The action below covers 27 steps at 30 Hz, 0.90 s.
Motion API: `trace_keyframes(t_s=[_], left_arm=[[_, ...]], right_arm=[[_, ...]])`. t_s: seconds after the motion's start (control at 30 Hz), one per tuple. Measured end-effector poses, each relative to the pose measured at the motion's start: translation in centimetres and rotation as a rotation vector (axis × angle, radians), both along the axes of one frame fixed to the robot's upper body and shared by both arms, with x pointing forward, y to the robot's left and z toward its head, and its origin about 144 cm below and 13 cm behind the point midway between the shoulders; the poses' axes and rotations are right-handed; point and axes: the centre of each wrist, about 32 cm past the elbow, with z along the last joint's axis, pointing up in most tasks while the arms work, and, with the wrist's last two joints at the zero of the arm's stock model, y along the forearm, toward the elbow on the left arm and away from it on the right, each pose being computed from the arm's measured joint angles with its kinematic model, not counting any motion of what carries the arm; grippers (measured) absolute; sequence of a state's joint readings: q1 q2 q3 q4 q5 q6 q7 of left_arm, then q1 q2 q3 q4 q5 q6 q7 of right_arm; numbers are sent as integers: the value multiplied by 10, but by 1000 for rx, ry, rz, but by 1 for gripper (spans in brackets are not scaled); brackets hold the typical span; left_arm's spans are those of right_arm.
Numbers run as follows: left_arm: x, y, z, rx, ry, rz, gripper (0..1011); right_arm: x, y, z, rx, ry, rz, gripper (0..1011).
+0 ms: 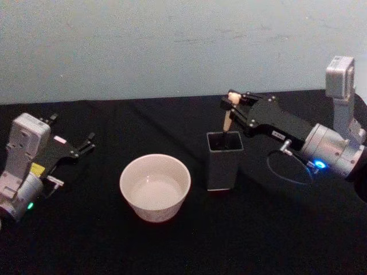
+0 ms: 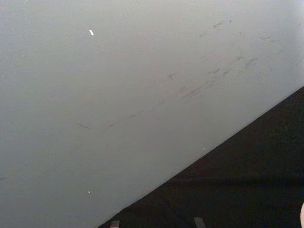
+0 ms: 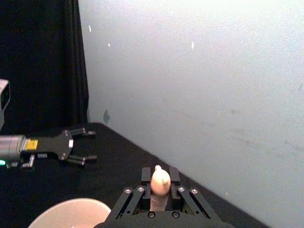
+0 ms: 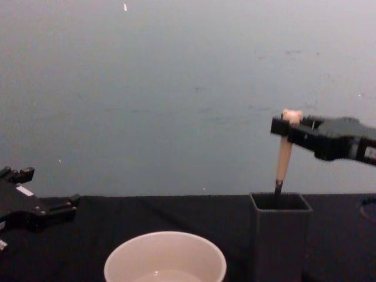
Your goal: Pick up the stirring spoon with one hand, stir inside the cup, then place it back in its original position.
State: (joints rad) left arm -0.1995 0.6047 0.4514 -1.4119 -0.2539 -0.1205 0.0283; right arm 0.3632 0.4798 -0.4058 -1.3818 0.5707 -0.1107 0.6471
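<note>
Nearest you, the cup [image 1: 155, 184] sits on the black table [image 1: 275, 229], with the dark holder [image 1: 223, 166] at its 2 o'clock. The stirring spoon [image 1: 227, 122] leans in that holder, and your right gripper [image 1: 232, 102] has its jaws closed on the spoon's top. At the cup's 10 o'clock your left gripper [image 1: 90, 143] is parked, jaws spread and empty.

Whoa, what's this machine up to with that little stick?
A two-armed robot is handling a stirring spoon. Its right gripper has its jaws shut on the spoon just under the bear head, while the stick's lower end sits inside the dark grey holder. The cream cup stands on the black table, to the holder's left and apart from it. The left gripper sits idle at the table's left side, jaws open.
</note>
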Motion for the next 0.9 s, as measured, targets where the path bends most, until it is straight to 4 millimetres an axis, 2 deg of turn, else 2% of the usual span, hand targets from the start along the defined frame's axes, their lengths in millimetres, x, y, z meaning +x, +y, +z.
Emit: trace_keyframes(t_s=[0.63, 0.9], left_arm=[[0, 0, 0, 0, 0, 0, 1001], [0, 0, 0, 0, 0, 0, 1001]], right_arm=[[-3, -3, 29, 82, -131, -28, 215], [6, 14, 32, 95, -152, 30, 215]])
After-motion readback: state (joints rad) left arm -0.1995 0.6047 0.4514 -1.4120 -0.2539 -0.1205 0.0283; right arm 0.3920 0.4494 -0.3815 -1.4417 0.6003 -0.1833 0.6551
